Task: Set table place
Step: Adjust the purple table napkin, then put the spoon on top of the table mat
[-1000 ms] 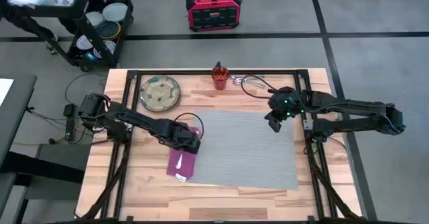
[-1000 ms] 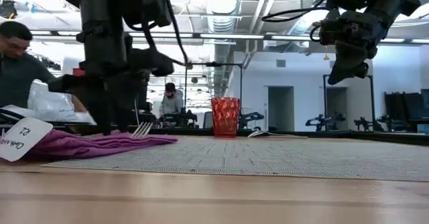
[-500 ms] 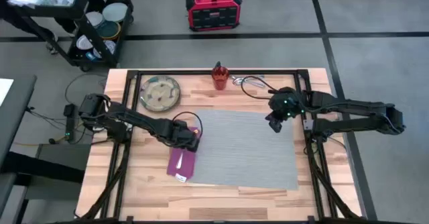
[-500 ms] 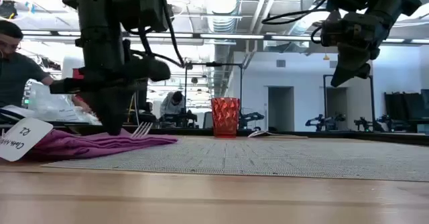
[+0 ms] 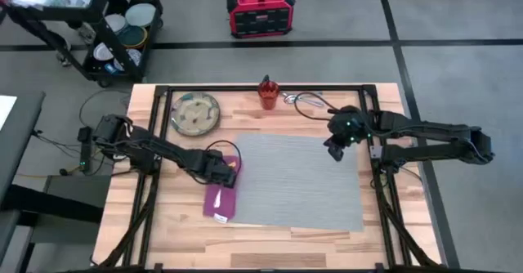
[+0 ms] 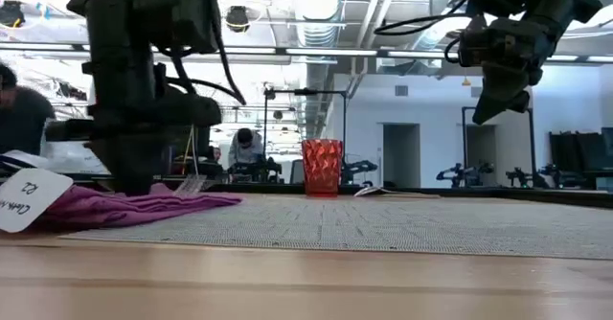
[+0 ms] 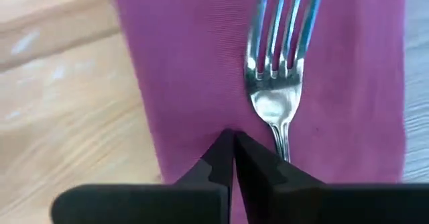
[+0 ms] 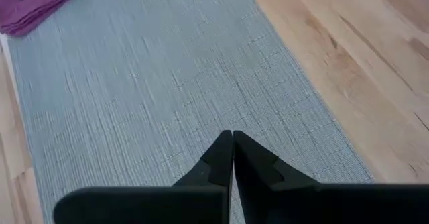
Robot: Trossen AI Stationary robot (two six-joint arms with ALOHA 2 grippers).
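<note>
Cart (image 5: 114,28): black, on the floor past the desk's far left corner, bowls on its shelf
Desk (image 5: 172,232): light wood top with a black rail frame
Plate (image 5: 194,114): speckled grey-green, on the bare wood at the far left, apart from the mat
Left arm: reaches from the desk's left edge toward the napkin
Left gripper (image 7: 232,138): low over the napkin, just beside the fork's neck; jaws pressed together with nothing between them
Napkin (image 5: 219,198): magenta, lying along the mat's left edge, a white tag at its near end
Fork (image 7: 280,70): steel, lying flat on the napkin, tines pointing away from the left gripper
Person (image 6: 21,119): in the room behind the desk, at the left edge of the low view
Cup (image 5: 267,93): orange-red, upright on the wood beyond the mat's far edge, near the middle
Mat (image 5: 302,183): big grey woven rectangle across the desk's middle, bare
Cutlery (image 5: 296,100): steel pieces on the wood just right of the cup; which pieces I cannot tell
Red box (image 5: 260,10): on the floor beyond the desk
Right gripper (image 8: 232,140): held in the air above the mat's far right corner, clear of everything; jaws pressed together, empty
Right arm: comes in from the desk's right edge
</note>
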